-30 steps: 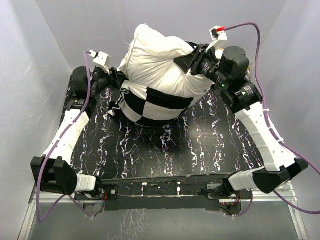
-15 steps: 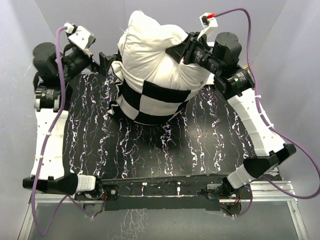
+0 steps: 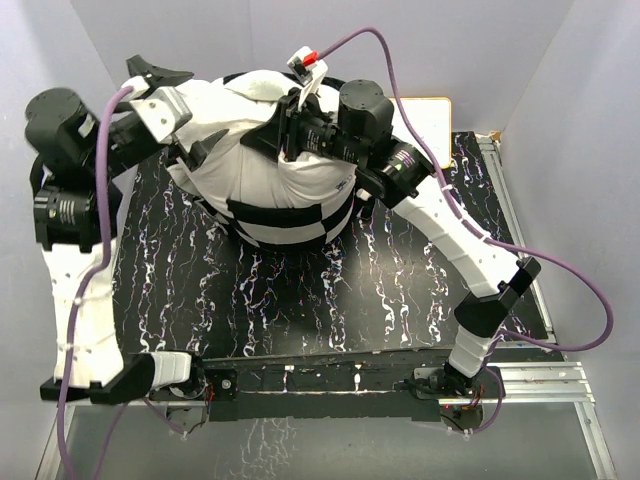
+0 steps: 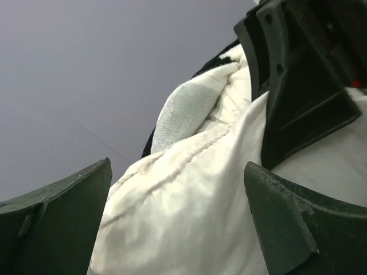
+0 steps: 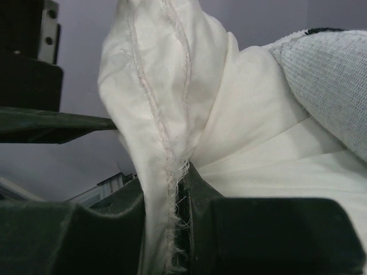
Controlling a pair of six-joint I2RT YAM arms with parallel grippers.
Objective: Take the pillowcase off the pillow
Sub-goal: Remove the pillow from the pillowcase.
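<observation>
My left gripper has just let go. A second ago it was pinched at the left edge of the pillowcase; now its jaws stand wide apart, up beside the pillow, gripping nothing. The right gripper is clenched on a seamed fold at the pillow's bare top end, and it has hauled the whole bundle leftward. With the pillowcase no longer held back, I judge that pulling would drag both together rather than part them, so the left needs a fresh hold on the checkered cloth. The pillowcase covers only the near, lower end, which appears to rest on the table at rear centre. The pillow's long axis seems to run from that covered end up and away to the pinched end, though the overhead view foreshortens it and I can't be sure of the tilt; the pillowcase's mouth faces the same way, up and rearward
</observation>
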